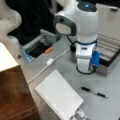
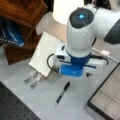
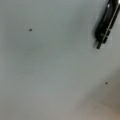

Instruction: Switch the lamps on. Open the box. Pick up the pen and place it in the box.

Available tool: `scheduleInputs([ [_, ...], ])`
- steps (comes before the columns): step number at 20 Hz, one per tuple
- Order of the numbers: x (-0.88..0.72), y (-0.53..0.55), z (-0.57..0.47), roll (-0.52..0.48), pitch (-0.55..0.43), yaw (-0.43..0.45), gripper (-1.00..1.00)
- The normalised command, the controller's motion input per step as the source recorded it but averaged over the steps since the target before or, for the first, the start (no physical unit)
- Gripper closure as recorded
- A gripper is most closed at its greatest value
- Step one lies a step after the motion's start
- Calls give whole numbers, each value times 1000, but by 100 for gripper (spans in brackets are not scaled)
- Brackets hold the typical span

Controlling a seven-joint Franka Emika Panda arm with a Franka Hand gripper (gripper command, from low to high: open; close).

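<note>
the robot's hand (image 2: 79,70), whose grip i cannot tell, hovers over the grey surface (image 1: 100,105) just beside the loose pen (image 2: 62,93), with the box (image 1: 108,53) open nearby.

All my views soft and blurred, lit evenly and fairly dim; lamp shade (image 2: 67,10) glows blown-out white; pen (image 3: 106,22) smeared out of focus; faint shadow at wrist view's lower right.
</note>
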Motion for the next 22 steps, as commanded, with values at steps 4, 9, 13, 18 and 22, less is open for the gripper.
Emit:
scheduleInputs([
  [4, 335, -49, -22, -28, 120, 349, -100],
  [9, 431, -103, -22, -20, 169, 402, -100],
  [13, 461, -129, 20, -13, 207, 352, -100],
  [18, 467, -105, 9, -31, 214, 253, -100],
  [22, 443, -34, 50, -64, 237, 191, -100],
])
